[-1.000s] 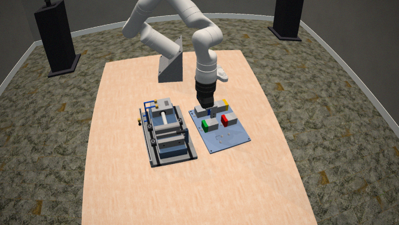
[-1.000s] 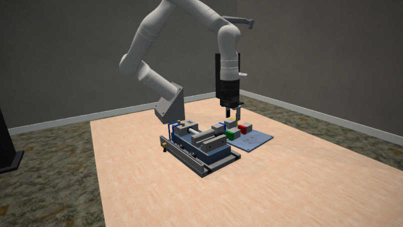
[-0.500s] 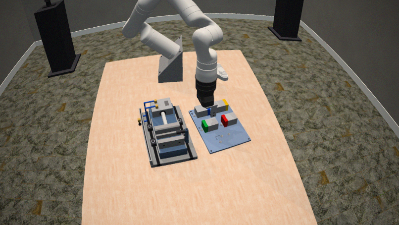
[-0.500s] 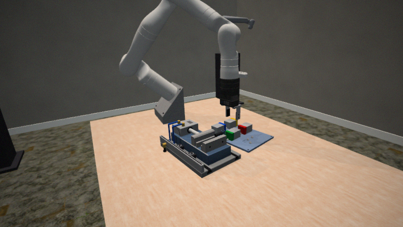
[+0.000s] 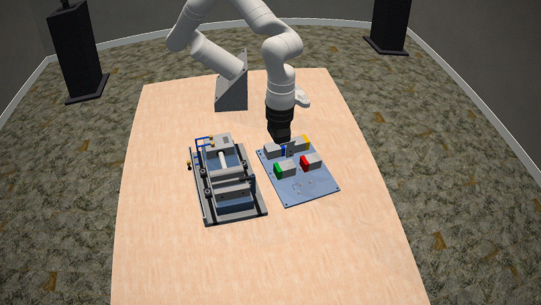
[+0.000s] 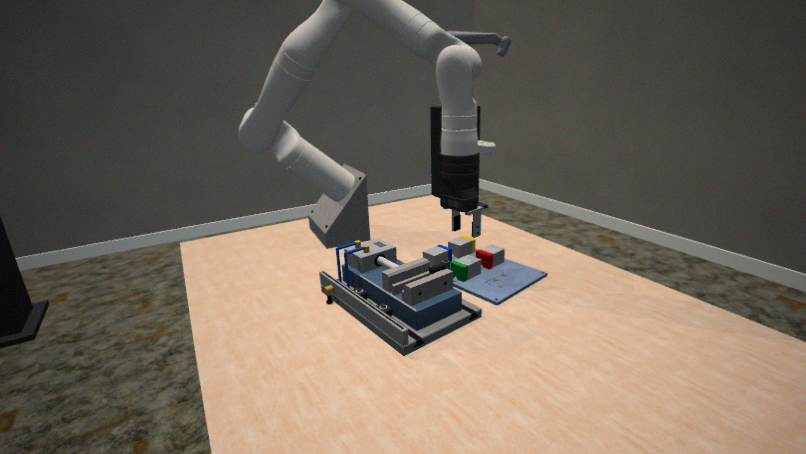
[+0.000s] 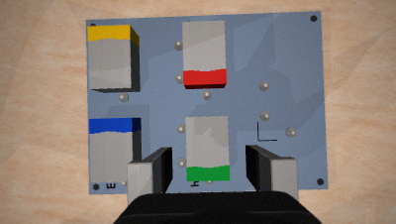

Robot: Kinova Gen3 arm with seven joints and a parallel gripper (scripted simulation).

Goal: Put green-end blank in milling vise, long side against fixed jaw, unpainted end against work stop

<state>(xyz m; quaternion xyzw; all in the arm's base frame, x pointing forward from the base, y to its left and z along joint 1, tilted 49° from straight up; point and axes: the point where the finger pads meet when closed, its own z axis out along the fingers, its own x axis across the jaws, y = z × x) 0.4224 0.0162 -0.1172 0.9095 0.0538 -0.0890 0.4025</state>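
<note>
The blank with the green end [image 7: 208,148] lies on the blue plate [image 7: 277,99], in the row nearer the vise; it also shows in the top view [image 5: 284,169] and the exterior view [image 6: 465,268]. My gripper [image 7: 209,162] [image 6: 465,222] is open and empty. It points straight down and hovers above the plate [image 5: 299,176], clear of the blanks. In the wrist view the green-ended blank sits between the two fingers, below them. The milling vise [image 5: 227,178] stands left of the plate, its jaws apart, with the work stop [image 5: 246,177] and the fixed jaw [image 5: 231,193].
Three other blanks lie on the plate: blue-ended [image 7: 111,149], yellow-ended [image 7: 111,56] and red-ended [image 7: 205,54]. Small pins [image 7: 264,116] stick up from the plate. The arm's grey base [image 5: 231,89] stands behind the vise. Blue hoses [image 5: 200,142] are at the vise's far end.
</note>
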